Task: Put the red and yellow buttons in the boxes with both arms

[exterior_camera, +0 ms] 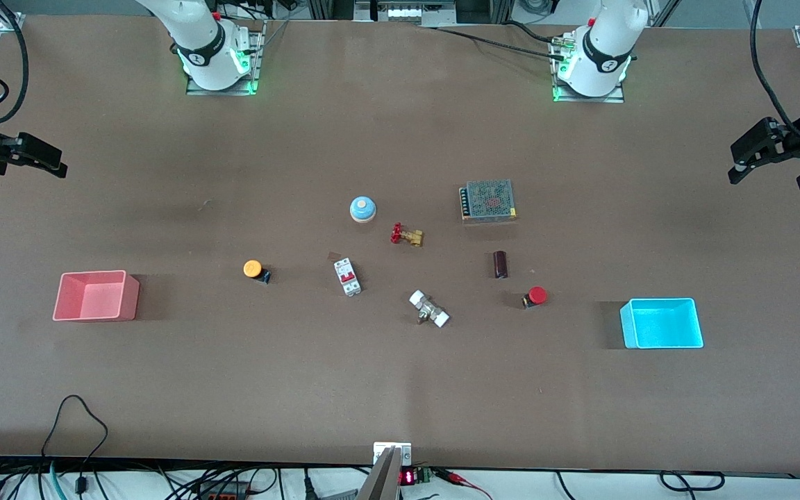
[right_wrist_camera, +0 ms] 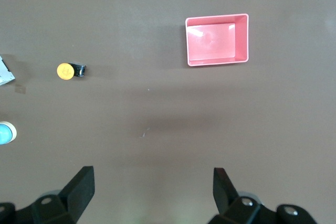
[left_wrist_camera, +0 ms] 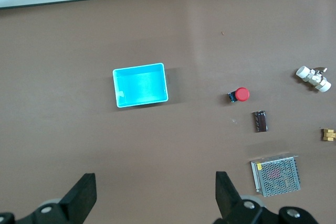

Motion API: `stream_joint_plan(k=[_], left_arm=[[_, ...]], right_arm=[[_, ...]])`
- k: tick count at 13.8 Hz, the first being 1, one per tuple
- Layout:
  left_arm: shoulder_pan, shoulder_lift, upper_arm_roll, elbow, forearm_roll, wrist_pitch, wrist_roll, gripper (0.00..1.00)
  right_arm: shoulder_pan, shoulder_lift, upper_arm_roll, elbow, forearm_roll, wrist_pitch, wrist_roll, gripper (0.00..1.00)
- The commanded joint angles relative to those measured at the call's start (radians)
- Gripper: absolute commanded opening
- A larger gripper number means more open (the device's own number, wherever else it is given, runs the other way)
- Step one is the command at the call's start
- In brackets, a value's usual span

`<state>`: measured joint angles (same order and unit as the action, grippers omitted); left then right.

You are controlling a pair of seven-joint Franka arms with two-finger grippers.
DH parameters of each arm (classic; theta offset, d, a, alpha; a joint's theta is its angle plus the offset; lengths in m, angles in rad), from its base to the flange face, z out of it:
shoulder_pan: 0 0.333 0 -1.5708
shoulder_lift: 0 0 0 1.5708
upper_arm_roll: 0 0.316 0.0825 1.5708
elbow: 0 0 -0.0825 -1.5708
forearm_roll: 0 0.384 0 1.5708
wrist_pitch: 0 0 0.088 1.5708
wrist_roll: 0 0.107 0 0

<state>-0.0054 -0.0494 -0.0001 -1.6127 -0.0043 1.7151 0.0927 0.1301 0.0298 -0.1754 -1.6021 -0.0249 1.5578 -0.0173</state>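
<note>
While both grippers, left point(exterior_camera: 775, 163) and right point(exterior_camera: 21, 156), hang wide open at frame edges, we see the yellow button point(exterior_camera: 254, 269) left of center near the pink tray point(exterior_camera: 96, 296), the red button point(exterior_camera: 535, 296) right of center near the cyan tray point(exterior_camera: 662, 323).

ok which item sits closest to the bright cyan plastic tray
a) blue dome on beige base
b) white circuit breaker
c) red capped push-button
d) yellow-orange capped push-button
c, the red capped push-button with its black body lies on the table just beside the bright cyan plastic tray, apart from it; the others lie farther toward the right arm's end.
</note>
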Motion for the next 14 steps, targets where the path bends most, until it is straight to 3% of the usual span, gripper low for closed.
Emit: stream_joint_plan(k=[1, 6, 12, 14], left_arm=[[0.010, 0.003, -0.009, 0.019, -0.005, -0.020, 0.009, 1.00], [0.001, 0.040, -0.012, 0.020, -0.005, -0.012, 0.007, 1.00], [-0.034, 0.229, -0.078, 0.022, -0.003, 0.118, -0.149, 1.00], [-0.045, 0.284, -0.101, 0.022, -0.003, 0.156, -0.211, 1.00]], right_arm=[[0.013, -0.040, 0.005, -0.035, -0.004, -0.001, -0.006, 1.00], [0.032, -0.001, 0.007, -0.039, 0.009, 0.011, 0.006, 1.00], [0.219, 0.237, 0.010, -0.039, 0.019, 0.220, 0.132, 1.00], [0.236, 0.298, 0.010, -0.038, 0.095, 0.270, 0.145, 1.00]])
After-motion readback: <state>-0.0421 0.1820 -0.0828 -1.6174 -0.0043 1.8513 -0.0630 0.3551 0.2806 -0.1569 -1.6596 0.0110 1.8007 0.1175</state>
